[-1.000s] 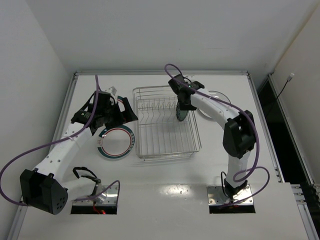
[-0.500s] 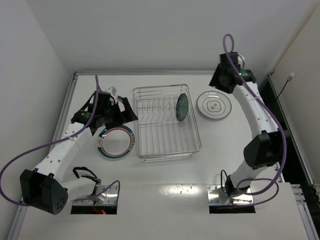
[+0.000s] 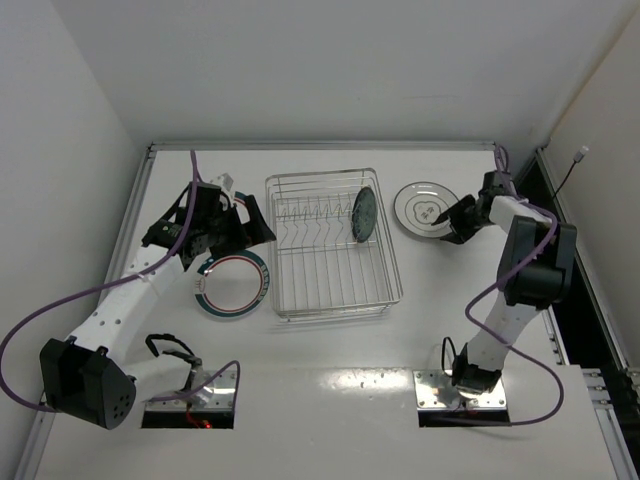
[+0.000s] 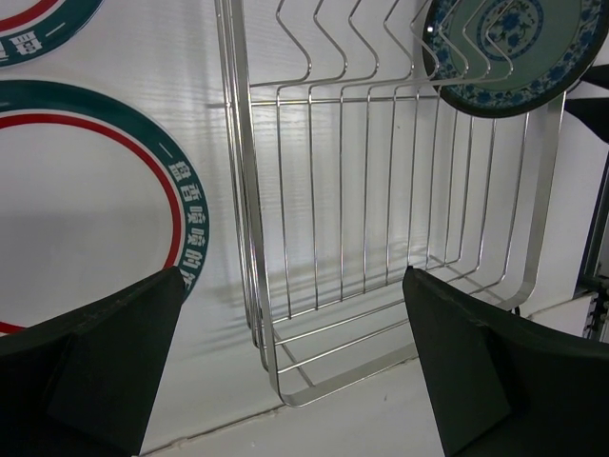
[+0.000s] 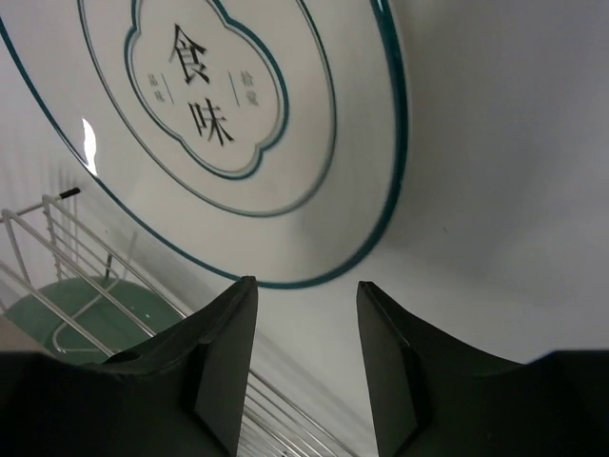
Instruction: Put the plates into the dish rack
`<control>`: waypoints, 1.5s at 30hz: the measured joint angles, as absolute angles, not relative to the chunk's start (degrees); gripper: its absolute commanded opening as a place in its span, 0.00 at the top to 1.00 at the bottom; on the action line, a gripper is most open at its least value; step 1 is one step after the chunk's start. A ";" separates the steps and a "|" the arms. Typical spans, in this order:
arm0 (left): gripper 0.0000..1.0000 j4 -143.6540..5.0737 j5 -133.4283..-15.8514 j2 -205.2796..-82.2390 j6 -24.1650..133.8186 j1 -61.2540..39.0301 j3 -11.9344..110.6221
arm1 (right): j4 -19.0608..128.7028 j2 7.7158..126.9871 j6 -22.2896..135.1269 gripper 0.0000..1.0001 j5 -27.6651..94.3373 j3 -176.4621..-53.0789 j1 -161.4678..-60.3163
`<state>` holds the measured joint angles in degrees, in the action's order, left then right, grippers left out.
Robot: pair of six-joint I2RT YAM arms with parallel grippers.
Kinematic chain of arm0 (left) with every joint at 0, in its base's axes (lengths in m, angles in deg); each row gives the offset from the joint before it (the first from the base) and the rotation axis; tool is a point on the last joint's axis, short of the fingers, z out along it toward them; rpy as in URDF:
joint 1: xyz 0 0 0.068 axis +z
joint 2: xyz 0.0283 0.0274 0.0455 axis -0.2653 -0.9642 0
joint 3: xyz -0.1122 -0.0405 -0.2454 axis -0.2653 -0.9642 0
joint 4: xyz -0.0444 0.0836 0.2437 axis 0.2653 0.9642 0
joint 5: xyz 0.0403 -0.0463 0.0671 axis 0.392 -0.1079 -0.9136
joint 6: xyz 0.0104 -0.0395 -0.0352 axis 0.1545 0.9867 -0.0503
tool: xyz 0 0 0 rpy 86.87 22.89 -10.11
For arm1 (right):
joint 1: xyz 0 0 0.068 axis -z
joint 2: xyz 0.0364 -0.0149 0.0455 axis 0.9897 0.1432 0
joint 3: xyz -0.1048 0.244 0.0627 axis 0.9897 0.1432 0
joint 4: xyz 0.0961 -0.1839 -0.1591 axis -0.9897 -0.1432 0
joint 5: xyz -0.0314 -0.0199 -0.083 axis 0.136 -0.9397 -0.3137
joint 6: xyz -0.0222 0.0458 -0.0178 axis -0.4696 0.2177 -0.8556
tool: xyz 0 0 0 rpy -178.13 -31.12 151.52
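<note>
The dish rack [image 3: 330, 270] stands mid-table. The small dark teal plate [image 3: 364, 214] stands upright among its tines at the back right; it also shows in the left wrist view [image 4: 509, 48]. The white plate with black centre marks [image 3: 423, 207] lies flat to the right of the rack. My right gripper [image 3: 452, 222] is open and empty, low at that plate's near right rim [image 5: 238, 124]. One rim-band plate [image 3: 232, 286] lies left of the rack. A second rim-band plate [image 4: 38, 19] shows in part in the left wrist view and the top external view. My left gripper [image 3: 258, 228] is open and empty above the rack's left edge [image 4: 243, 190].
The rack's right wall [image 5: 57, 238] shows at the lower left of the right wrist view. A raised table rim [image 3: 320, 146] runs along the back. Purple cables [image 3: 120, 285] trail along both arms.
My right arm left the teal plate standing in the rack, swung up and right, then came down beside the white plate with black marks. The left arm has not moved.
</note>
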<state>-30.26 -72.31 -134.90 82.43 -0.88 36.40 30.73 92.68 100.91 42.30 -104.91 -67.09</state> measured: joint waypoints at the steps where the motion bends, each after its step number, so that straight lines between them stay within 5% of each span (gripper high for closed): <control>1: 0.01 -30.19 -72.33 -134.90 82.43 -0.86 36.40 | 31.06 94.01 100.94 0.58 42.56 -106.05 -67.11; 8: 0.01 -29.47 -73.29 -134.79 82.43 -0.86 36.40 | 31.08 102.56 101.11 0.65 42.82 -113.79 -67.11; 30: 0.01 -29.10 -73.91 -133.98 82.40 -0.64 36.40 | 30.90 94.47 100.15 0.61 42.21 -112.17 -62.59; 45: 0.01 -29.14 -73.93 -133.98 82.27 -0.64 35.28 | 29.66 103.06 97.59 0.61 46.93 -110.75 -60.27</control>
